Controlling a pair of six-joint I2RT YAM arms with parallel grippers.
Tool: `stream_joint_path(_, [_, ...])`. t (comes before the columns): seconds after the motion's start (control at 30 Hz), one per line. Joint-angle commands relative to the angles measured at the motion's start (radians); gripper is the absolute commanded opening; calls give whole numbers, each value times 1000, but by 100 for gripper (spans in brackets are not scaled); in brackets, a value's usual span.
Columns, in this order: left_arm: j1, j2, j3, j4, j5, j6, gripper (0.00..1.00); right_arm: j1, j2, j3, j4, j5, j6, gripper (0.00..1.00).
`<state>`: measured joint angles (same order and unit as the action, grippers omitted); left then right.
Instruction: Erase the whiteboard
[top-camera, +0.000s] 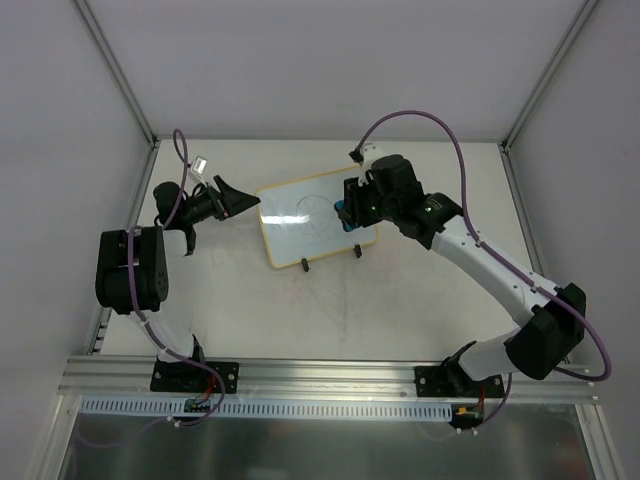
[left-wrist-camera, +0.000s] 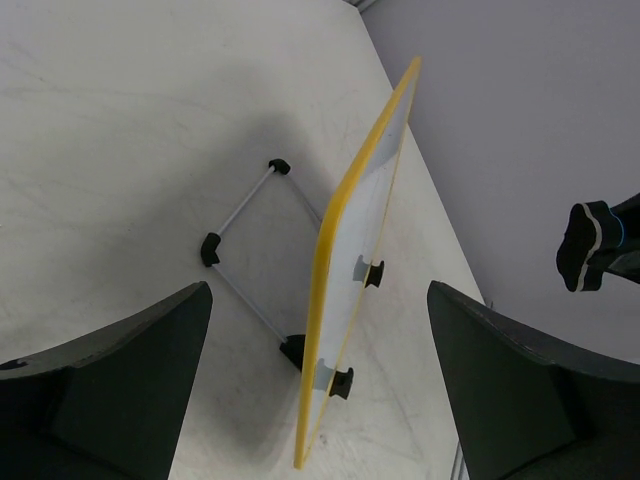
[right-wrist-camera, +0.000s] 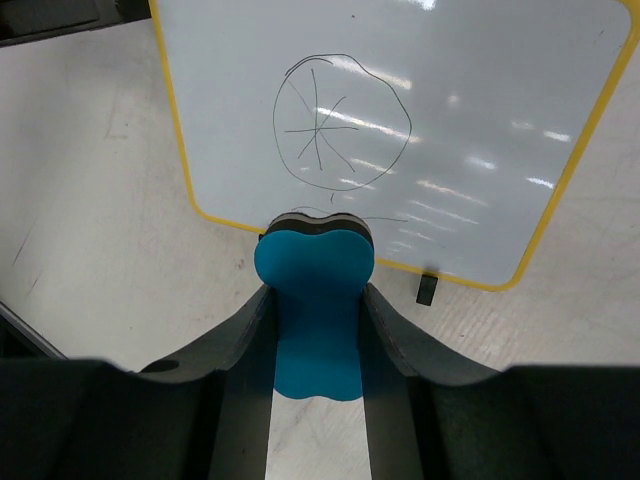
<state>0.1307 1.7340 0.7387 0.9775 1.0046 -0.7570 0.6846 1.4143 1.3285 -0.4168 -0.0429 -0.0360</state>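
The whiteboard (top-camera: 300, 228) has a yellow frame and stands tilted on its feet in the middle of the table. On it is a thin drawn circle with spokes (right-wrist-camera: 340, 120). My right gripper (top-camera: 346, 214) is at the board's right edge, shut on a blue eraser (right-wrist-camera: 315, 300) whose dark felt end is at the face of the whiteboard, above the lower frame. My left gripper (top-camera: 236, 200) is open beside the board's left edge. In the left wrist view the whiteboard (left-wrist-camera: 335, 285) shows edge-on between the wide-apart fingers (left-wrist-camera: 130, 390), touching neither.
A wire stand with black ends (left-wrist-camera: 243, 213) props the board from behind. Black clip feet (right-wrist-camera: 427, 288) hold its lower edge. White walls close in the table on the left, back and right. An aluminium rail (top-camera: 330, 372) runs along the near edge.
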Motion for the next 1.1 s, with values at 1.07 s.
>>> stream_joint_path(1.07, [-125,61,150,-77,123,211,59,-17,308,232,61,-45,-53,9])
